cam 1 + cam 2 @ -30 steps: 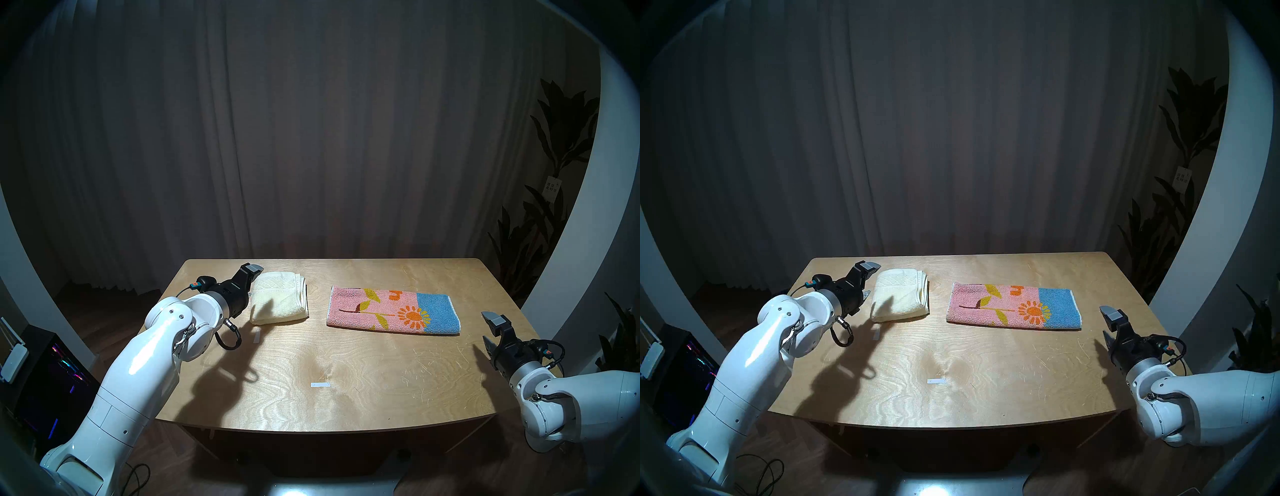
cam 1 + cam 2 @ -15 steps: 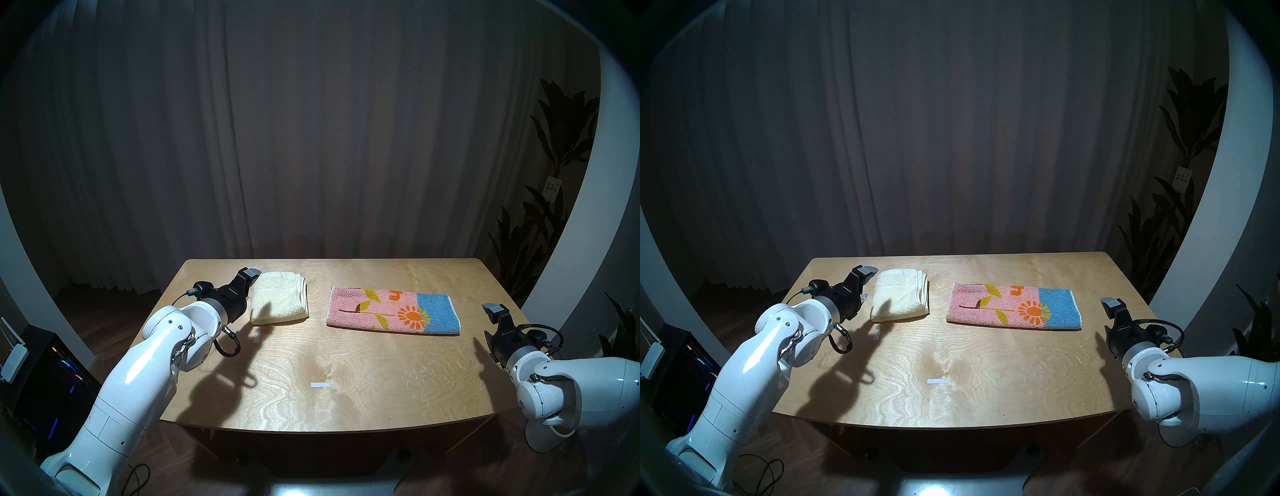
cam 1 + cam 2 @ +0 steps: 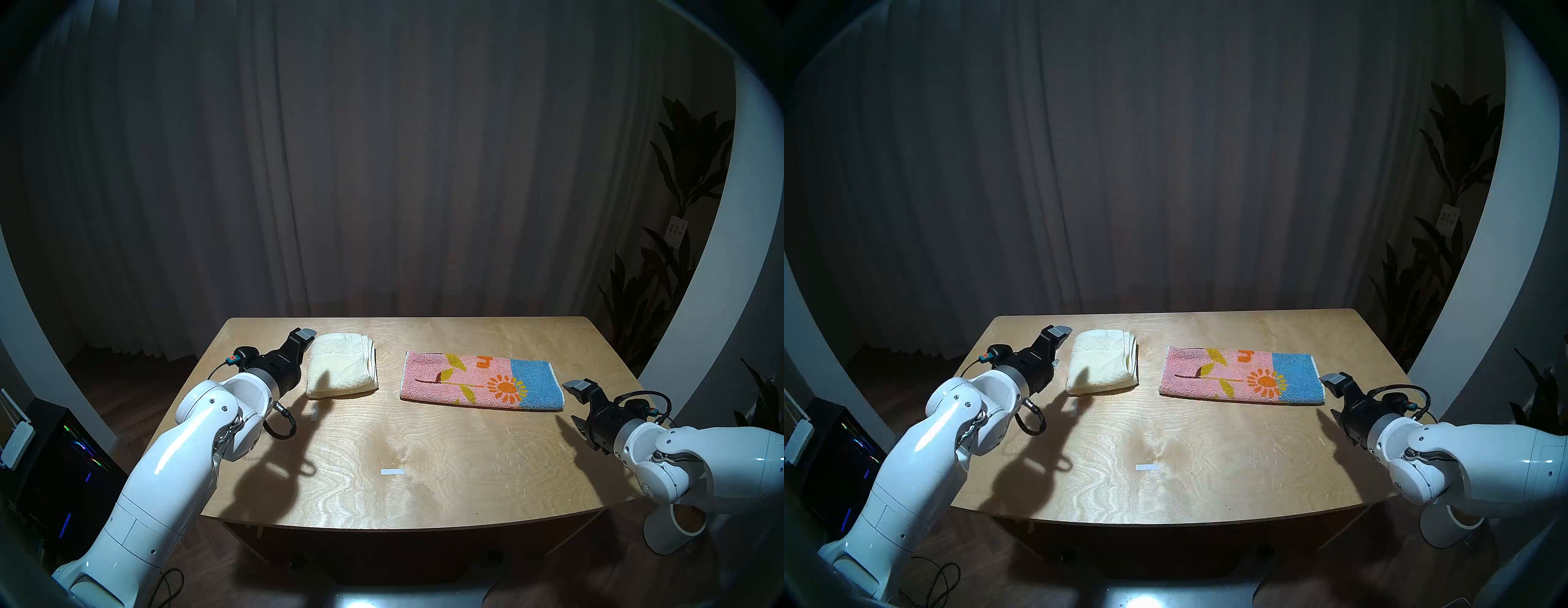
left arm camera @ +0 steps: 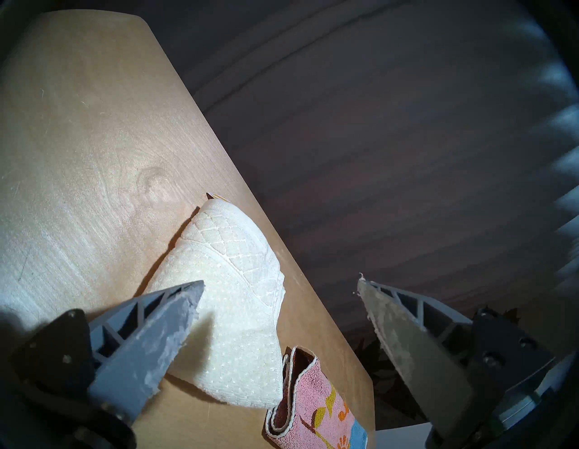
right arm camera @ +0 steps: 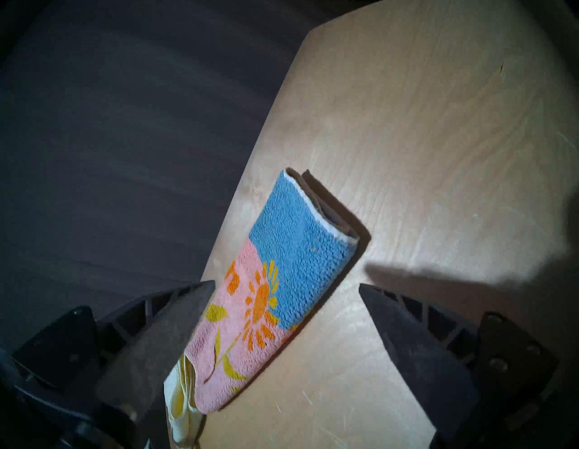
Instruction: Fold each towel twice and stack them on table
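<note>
While the right pincer (image 3: 578, 405) waits spread just beside the flowered towel (image 3: 479, 381) on the bench (image 3: 424, 446), it may drag the layers apart. From the left wrist, the left pincer (image 4: 279, 288) stands spread near the cream towel (image 4: 232, 298); a careless push can undo its fold.

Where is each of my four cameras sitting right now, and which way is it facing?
Head left: high at the near edge, facing the table, both arms showing.
Head right: the same scene shifted sideways; both show the cream towel and flower towel.
Left wrist: behind the open left gripper, rolled sideways, facing the cream towel.
Right wrist: behind the open right gripper, facing the flower towel's blue end; both wrist views catch both towels.
</note>
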`<act>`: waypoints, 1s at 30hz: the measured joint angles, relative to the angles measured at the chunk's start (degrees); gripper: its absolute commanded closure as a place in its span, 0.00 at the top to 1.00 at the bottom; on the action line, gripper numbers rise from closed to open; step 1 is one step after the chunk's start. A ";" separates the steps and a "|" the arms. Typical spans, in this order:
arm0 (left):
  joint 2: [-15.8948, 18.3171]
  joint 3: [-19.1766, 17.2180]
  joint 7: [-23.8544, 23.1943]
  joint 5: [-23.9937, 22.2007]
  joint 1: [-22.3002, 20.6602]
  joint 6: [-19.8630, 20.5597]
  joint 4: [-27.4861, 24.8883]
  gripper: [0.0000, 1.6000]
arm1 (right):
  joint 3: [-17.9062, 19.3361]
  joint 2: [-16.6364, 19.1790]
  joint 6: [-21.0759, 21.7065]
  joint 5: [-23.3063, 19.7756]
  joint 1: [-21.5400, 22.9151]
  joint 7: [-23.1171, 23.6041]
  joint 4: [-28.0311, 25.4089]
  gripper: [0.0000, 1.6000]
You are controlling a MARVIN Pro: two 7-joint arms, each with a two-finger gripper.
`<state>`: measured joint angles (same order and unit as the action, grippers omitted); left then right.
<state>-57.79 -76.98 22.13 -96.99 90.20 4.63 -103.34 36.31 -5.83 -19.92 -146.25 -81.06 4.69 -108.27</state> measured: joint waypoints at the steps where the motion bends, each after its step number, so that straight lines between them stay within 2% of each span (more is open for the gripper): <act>1: -0.11 0.05 0.03 0.20 -0.01 -0.20 0.00 1.00 | 0.41 0.00 0.86 0.06 -0.24 -0.17 0.37 1.00; 6: -0.54 0.36 0.14 0.96 -0.16 -0.73 0.10 1.00 | 1.79 0.01 2.26 0.04 -1.50 0.83 1.49 1.00; 11: -0.95 0.77 0.29 1.50 -0.39 -0.93 0.40 1.00 | 2.39 0.02 2.01 -0.78 -2.81 4.77 2.20 1.00; 19: -1.32 1.19 0.71 1.93 -0.96 -0.88 1.01 1.00 | 1.93 -0.23 -1.75 -2.49 -4.34 8.96 1.63 1.00; 30: -1.48 1.59 1.19 2.22 -1.97 0.41 1.85 1.00 | 1.63 -3.70 -4.29 -2.18 -4.23 8.32 3.81 1.00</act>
<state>-59.27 -75.39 23.32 -94.77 88.23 5.05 -101.49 37.94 -9.53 -24.21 -148.43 -85.29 13.00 -104.46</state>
